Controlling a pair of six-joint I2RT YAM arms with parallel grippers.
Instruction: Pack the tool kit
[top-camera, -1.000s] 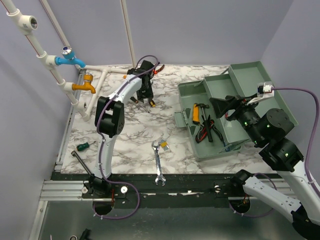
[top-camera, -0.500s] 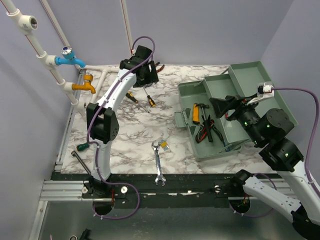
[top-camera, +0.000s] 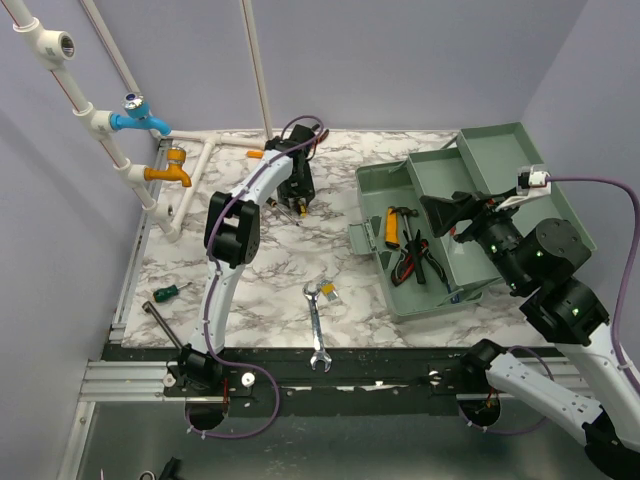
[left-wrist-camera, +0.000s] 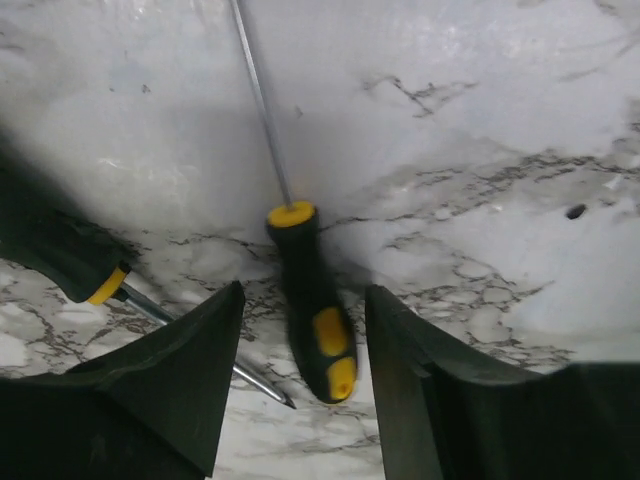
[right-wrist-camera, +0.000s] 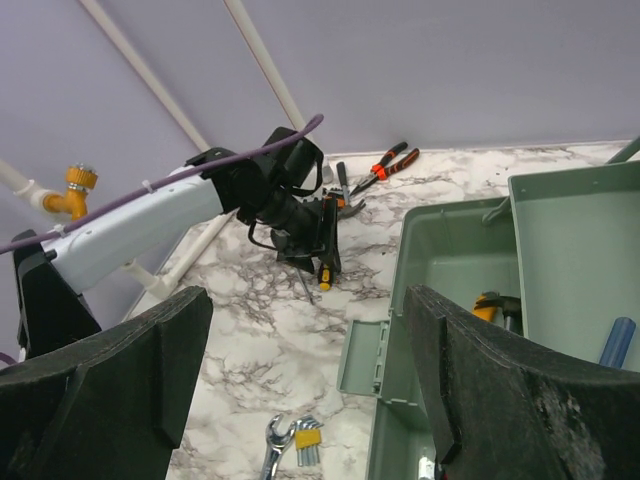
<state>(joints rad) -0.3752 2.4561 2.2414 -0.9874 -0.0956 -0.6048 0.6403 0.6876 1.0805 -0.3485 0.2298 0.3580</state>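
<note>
The toolbox (top-camera: 378, 181) lies open at right. Well left of it, the left gripper (left-wrist-camera: 303, 300), jaws spread, straddles a black-and-yellow screwdriver (left-wrist-camera: 300, 250) on the table (top-camera: 270, 272); a square descent and mid-handle pinch look best. Right gripper (right-wrist-camera: 305, 300): spread, empty.

The white marble surface (top-camera: 260, 270) carries an open toolbox (top-camera: 380, 185) on its right side. A wrench (top-camera: 316, 330) lies by the middle of the near edge, running near to far, with a small set of hex keys (top-camera: 328, 292) just beside its far head. A green screwdriver (top-camera: 168, 292) lies near the left edge. Toward the far middle a yellow-black screwdriver (left-wrist-camera: 312, 325) lies flat. A second screwdriver (left-wrist-camera: 70, 262) lies just beside it, its shaft slanting toward the first one's handle. Orange-handled pliers (right-wrist-camera: 385, 165) rest at the far edge by the wall.
</note>
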